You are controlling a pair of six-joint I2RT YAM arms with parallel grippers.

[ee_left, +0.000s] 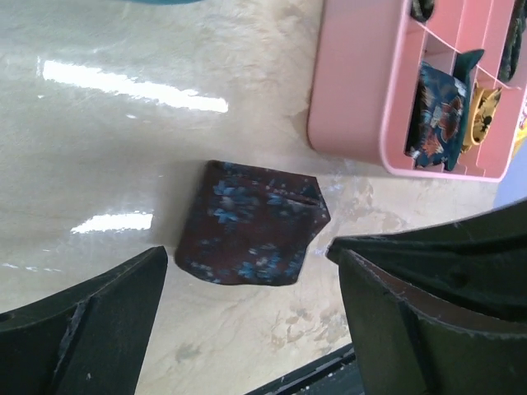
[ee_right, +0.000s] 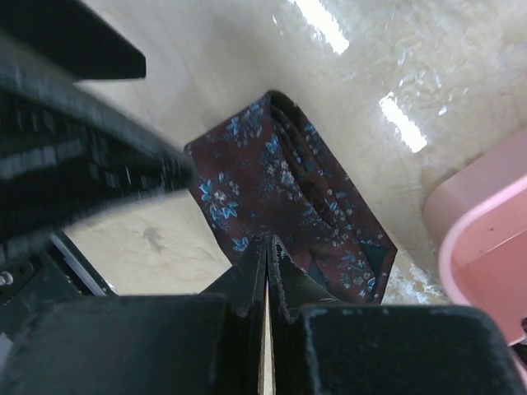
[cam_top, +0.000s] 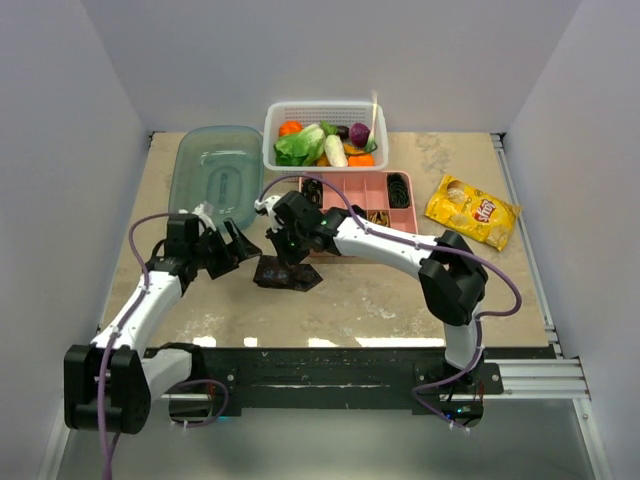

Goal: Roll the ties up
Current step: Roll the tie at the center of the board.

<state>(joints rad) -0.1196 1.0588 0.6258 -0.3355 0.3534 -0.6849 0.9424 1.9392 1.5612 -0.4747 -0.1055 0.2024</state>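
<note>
From above, the tie [cam_top: 290, 276] is partly covered by the right gripper [cam_top: 284, 248], and the contents of the pink tray [cam_top: 410, 222] are too small to be told. In the right wrist view the tie's near edge is hidden by the fingers [ee_right: 247, 288]; a dark shape [ee_right: 82, 164] is blurred. In the left wrist view the tray is cut off at the top and right.

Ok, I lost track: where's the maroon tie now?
The maroon tie lies folded on the table, left of centre in the top view, in front of the pink tray, under the right tool.
</note>
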